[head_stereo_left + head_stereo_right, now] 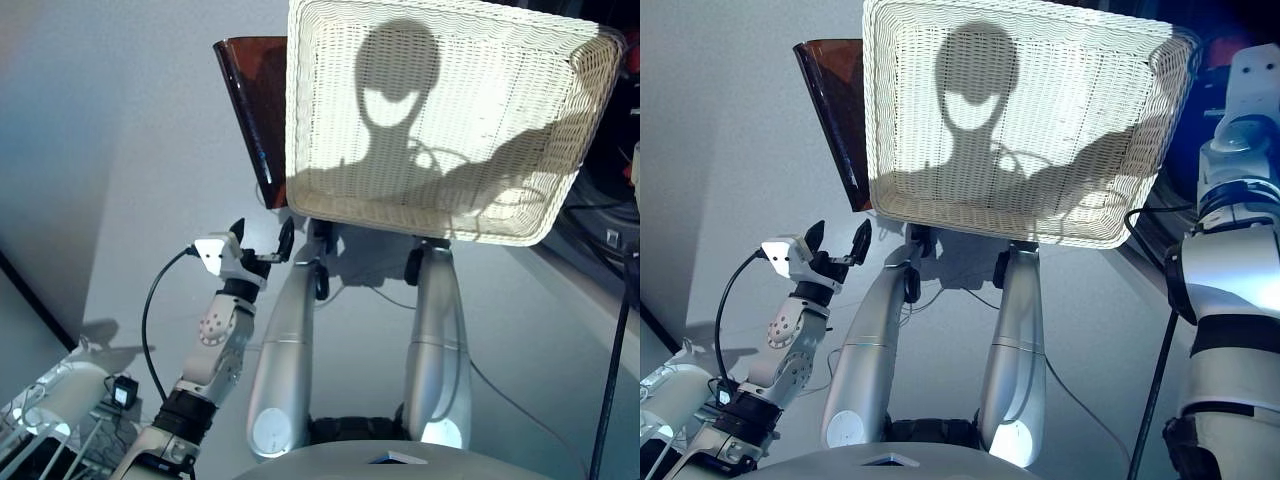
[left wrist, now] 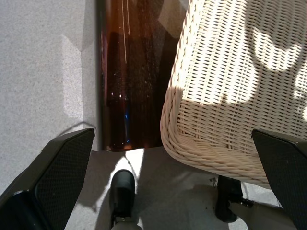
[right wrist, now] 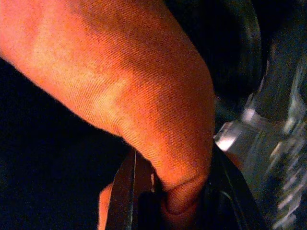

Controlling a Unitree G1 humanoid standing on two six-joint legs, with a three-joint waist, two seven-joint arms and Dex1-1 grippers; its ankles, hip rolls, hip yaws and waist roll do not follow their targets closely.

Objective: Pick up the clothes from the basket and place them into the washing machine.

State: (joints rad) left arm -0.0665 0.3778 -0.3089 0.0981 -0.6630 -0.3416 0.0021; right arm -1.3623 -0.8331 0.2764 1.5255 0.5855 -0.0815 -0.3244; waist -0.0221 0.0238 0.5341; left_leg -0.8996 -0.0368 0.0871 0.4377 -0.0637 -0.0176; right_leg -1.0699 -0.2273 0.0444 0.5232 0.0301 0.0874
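The cream wicker basket (image 1: 440, 120) fills the upper middle of the head views and holds no clothes. My left gripper (image 1: 262, 236) is open just below its near left corner, with nothing between the fingers (image 2: 57, 177). My right arm reaches off to the right toward the dark washing machine (image 1: 1208, 80), and its gripper lies beyond the head views. In the right wrist view my right gripper (image 3: 172, 201) is shut on a coral red garment (image 3: 124, 81), with darkness and a shiny curved part (image 3: 268, 124) around it.
A brown translucent panel (image 1: 250, 100) stands against the basket's left side. The basket rests above the pale floor. Loose cables (image 1: 500, 395) trail across the floor, and a wire rack (image 1: 40, 420) sits at the lower left.
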